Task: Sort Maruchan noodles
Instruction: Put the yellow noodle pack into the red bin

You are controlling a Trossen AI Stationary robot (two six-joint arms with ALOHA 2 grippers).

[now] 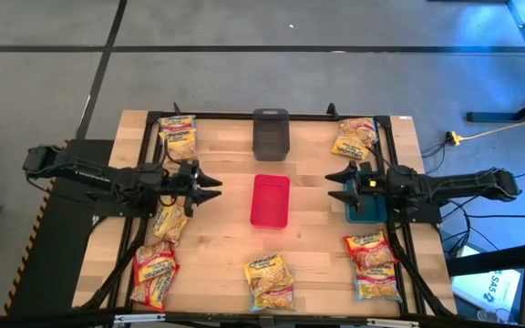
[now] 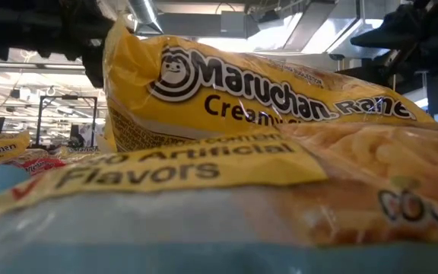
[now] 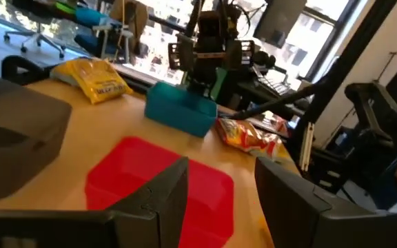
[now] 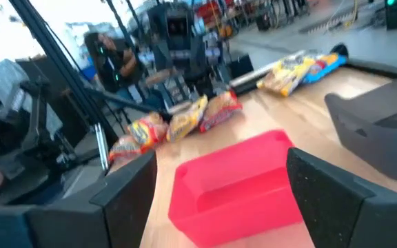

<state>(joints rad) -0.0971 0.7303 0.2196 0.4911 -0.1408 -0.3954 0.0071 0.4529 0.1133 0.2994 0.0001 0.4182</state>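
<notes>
Yellow Maruchan noodle packets lie flat on the wooden table in several small piles: far left [image 1: 179, 135], left [image 1: 169, 221], near left [image 1: 155, 271], near middle [image 1: 270, 281], near right [image 1: 372, 264] and far right [image 1: 354, 137]. Two packets fill most of the low view. My left gripper [image 1: 210, 188] hovers open left of the red bin [image 1: 271, 199] and points at it. My right gripper [image 1: 338, 185] hovers open on the bin's right, over the teal bin [image 1: 367, 210], facing the left one. Each wrist view shows open fingers with the red bin [image 3: 160, 182] [image 4: 236, 182] ahead. Neither holds anything.
A grey bin [image 1: 271, 133] stands at the table's far middle, beyond the red one. Bare wood shows between the bins and the near packets. Black frame rails run along the table's left and right sides. The room with desks and equipment lies beyond.
</notes>
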